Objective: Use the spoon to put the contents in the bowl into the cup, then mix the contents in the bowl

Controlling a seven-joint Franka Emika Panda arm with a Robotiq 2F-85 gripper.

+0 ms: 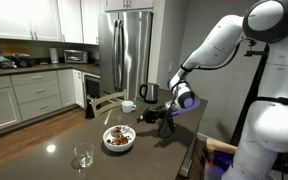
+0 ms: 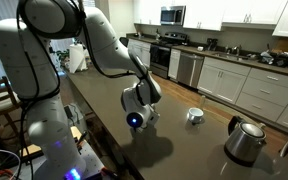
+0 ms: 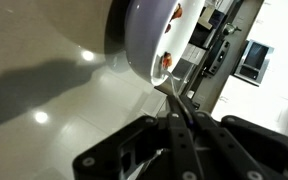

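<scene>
gripper: gripper (image 3: 177, 112) fingers pressed together, pinching a thin pale shaft that reads as the spoon (image 3: 172, 95) handle; low over the countertop, just beside the bowl in an exterior view (image 1: 156, 118)
spoon: runs from the fingertips toward the bowl's rim in the wrist view; tip too small to make out; discernible in one exterior view
bowl: round white bowl (image 1: 119, 147) on the dark countertop, close in front of the gripper; wrist view shows its outer wall (image 3: 144, 30) large and tilted in frame
contents: brown and reddish chunks heaped in the bowl (image 1: 117, 135); a sliver of them shows over the rim in the wrist view (image 3: 166, 63)
cup: small white cup (image 1: 128, 106) upright, behind the bowl and apart from it; seen in both exterior views (image 2: 194, 115)
kettle: metal kettle (image 1: 149, 93) beyond the cup, near the counter edge
glass: clear stemless glass (image 1: 82, 157) upright, well apart from the bowl on the near side
countertop: dark, glossy (image 1: 79, 128)
fridge: stainless refrigerator (image 1: 129, 45) behind the counter
</scene>
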